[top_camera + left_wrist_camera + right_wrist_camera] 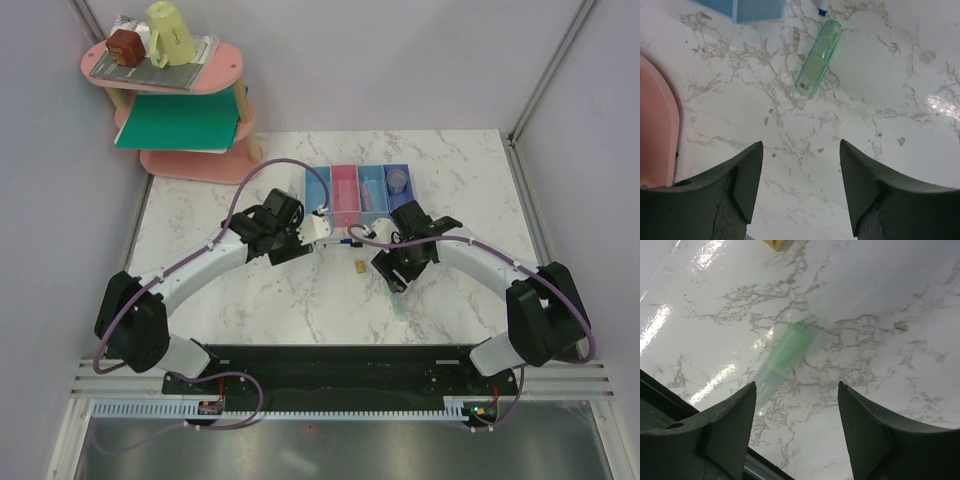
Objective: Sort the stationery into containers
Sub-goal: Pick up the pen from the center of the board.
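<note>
Green see-through bar (818, 57) is lying flat on the marble table (900, 165), a bit ahead of the left hand (801, 145). In the left wrist view its long axis runs diagonal. The rounded end points up-right toward a blue-capped marker (823, 7), and the labelled end points down-left. The left hand is spread wide with nothing between the fingers, and it's clear of the bar.

On the right side there's a paler bar (785, 357), kinda blurry, also flat on the table and also diagonal. Its greener end is up-right and its washed-out end is down-left. The right hand (797, 386) hangs over it with fingers spread, gripping nothing. From the top cam that bar sticks out on the near side of the right hand, running roughly near-to-far.

A tan block (358, 266) sits on the table between the two hands. The bins (358, 192) are just beyond both hands, with a greyish roll (397, 180) in the rightmost one.
</note>
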Robot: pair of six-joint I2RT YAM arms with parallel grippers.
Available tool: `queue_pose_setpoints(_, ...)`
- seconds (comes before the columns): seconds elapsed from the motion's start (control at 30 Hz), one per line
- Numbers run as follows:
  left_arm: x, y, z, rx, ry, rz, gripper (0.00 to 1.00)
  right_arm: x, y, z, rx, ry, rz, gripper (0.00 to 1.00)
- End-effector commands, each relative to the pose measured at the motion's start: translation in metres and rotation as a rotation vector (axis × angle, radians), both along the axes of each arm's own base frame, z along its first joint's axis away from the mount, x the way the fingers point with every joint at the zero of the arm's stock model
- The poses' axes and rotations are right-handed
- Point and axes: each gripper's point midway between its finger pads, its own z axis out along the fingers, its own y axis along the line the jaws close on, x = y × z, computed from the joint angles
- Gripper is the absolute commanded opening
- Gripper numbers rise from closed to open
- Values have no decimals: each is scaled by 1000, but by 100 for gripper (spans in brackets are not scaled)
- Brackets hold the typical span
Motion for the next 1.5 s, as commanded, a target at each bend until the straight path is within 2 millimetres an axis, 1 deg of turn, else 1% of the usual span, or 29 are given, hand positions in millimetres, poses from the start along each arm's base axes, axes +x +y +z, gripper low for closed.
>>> queue_pose_setpoints(0.0,29,-26,-9,-39,-76,-59,70,-10,13,-10,-39,51,45,73)
queue_pose_setpoints(0.03,29,-27,-14,-38,-72,-64,69,-11,15,-13,-47,58,51,73)
queue_pose_setpoints(0.1,29,-28,-31,-27,-46,-70,69,-13,18,-21,-69,81,63,73)
queue_pose_setpoints(0.13,31,-31,-35,-30,-51,-75,69,-13,18,-23,-74,87,66,72)
queue_pose_setpoints(0.17,29,-29,-44,-20,-39,-75,69,-14,19,-29,-86,101,70,72)
queue_pose_setpoints(0.23,31,-29,-56,-15,-35,-73,69,-14,18,-33,-98,112,69,71)
queue_pose_setpoints(0.27,28,-27,-64,-10,-24,-79,70,-14,17,-36,-104,119,69,69)
queue_pose_setpoints(0.33,28,-28,-74,-8,-17,-84,69,-13,17,-38,-109,119,71,66)
queue_pose_setpoints(0.37,24,-27,-81,-3,-4,-86,70,-14,17,-40,-113,128,70,61)
queue_pose_setpoints(0.43,25,-26,-87,-5,1,-83,70,-14,17,-41,-111,133,71,56)
queue_pose_setpoints(0.47,25,-27,-93,-3,7,-82,70,-15,17,-41,-112,135,71,48)
queue_pose_setpoints(0.5,25,-26,-95,-2,10,-80,70,-14,17,-41,-112,134,71,44)
queue_pose_setpoints(0.53,26,-27,-97,-4,11,-78,70,-14,18,-40,-110,133,74,38)
queue_pose_setpoints(0.57,28,-27,-100,-3,11,-75,70,-15,18,-40,-109,133,74,29)
queue_pose_setpoints(0.63,30,-28,-103,-2,10,-76,70,-15,16,-40,-113,134,75,23)
queue_pose_setpoints(0.67,32,-29,-103,-3,5,-75,70,-15,16,-40,-115,131,76,18)
queue_pose_setpoints(0.77,38,-31,-99,-9,-9,-74,70,-15,15,-37,-114,123,75,15)
queue_pose_setpoints(0.87,42,-33,-91,-17,-27,-79,70,-15,15,-34,-110,113,74,15)
queue_pose_setpoints(1.0,41,-32,-84,-12,-46,-111,70,-15,15,-30,-105,103,74,15)
queue_pose_setpoints(1.03,40,-31,-86,-1,-47,-130,71,-14,15,-29,-103,98,75,16)
queue_pose_setpoints(1.1,36,-32,-90,2,-35,-162,71,-11,17,-26,-98,87,76,16)
queue_pose_setpoints(1.2,37,-32,-97,25,-27,-212,71,-8,20,-18,-85,71,92,16)
queue_pose_setpoints(1.27,38,-38,-100,5,-9,-255,72,-4,22,-10,-76,53,101,16)
queue_pose_setpoints(1.33,40,-40,-101,-4,3,-287,72,5,25,5,-63,8,121,17)
queue_pose_setpoints(1.37,41,-40,-101,-5,10,-297,72,13,30,16,-49,-28,129,17)
queue_pose_setpoints(1.4,43,-38,-104,-2,18,-299,72,18,31,24,-48,-52,143,17)
queue_pose_setpoints(1.43,46,-41,-100,-11,13,-313,72,23,33,34,-36,-85,148,17)
queue_pose_setpoints(1.47,45,-39,-106,-3,39,-318,71,33,39,49,-19,-133,154,17)
